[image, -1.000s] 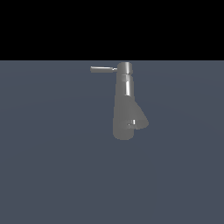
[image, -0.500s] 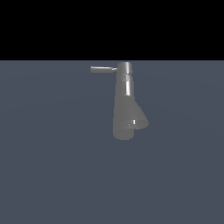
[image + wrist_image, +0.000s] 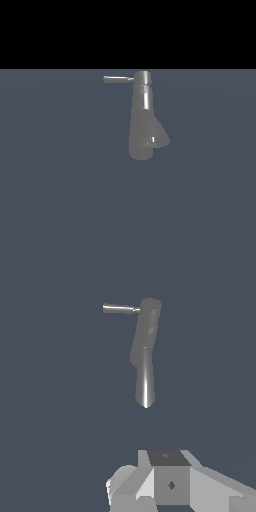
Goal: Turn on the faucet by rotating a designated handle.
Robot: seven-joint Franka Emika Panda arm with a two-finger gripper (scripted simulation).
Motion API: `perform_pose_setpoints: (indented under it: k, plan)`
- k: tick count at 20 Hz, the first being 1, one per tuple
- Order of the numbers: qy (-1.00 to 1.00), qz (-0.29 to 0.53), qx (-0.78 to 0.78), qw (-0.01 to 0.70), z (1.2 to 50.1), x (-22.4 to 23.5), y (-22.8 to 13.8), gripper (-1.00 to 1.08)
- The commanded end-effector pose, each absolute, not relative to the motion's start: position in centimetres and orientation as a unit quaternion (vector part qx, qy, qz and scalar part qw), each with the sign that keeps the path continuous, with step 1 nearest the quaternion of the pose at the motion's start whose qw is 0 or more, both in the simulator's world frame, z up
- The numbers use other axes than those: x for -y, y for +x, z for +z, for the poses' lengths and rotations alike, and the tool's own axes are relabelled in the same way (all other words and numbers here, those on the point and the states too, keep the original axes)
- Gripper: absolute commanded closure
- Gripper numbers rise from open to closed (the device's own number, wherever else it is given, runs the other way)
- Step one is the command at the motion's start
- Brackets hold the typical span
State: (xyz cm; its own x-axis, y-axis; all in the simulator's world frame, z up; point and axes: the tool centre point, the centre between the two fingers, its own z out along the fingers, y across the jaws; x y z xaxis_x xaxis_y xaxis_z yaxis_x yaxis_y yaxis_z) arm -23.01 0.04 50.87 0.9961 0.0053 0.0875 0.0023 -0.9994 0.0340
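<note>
A grey faucet [image 3: 144, 117] stands on a plain dark blue-grey floor [image 3: 60, 200]. From its short cap, the handle [image 3: 118, 79], a thin pale rod, sticks out level, its long axis pointing toward the exterior view's left. The exterior view shows no arm. In the wrist view, only the blocky base of the gripper [image 3: 167, 483] appears, well apart from the faucet; its fingers are out of sight, so whether they are spread or pressed together cannot be told. The handle probably lies ahead of the gripper.

Grey upright faucet [image 3: 142, 120], flared spout, thin handle [image 3: 118, 79] sticking sideways
</note>
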Motion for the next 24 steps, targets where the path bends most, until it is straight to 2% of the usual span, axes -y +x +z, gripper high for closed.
perform_pose_setpoints:
  k: [1, 9, 24]
  plan:
    - [0.999, 0.043, 0.009, 0.015, 50.8, -0.1, -22.5, 1.08]
    - [0.997, 0.036, 0.072, 0.004, 50.1, -0.5, -19.5, 1.08]
    - [0.968, 0.014, 0.252, -0.016, 46.5, -1.7, -10.9, 1.08]
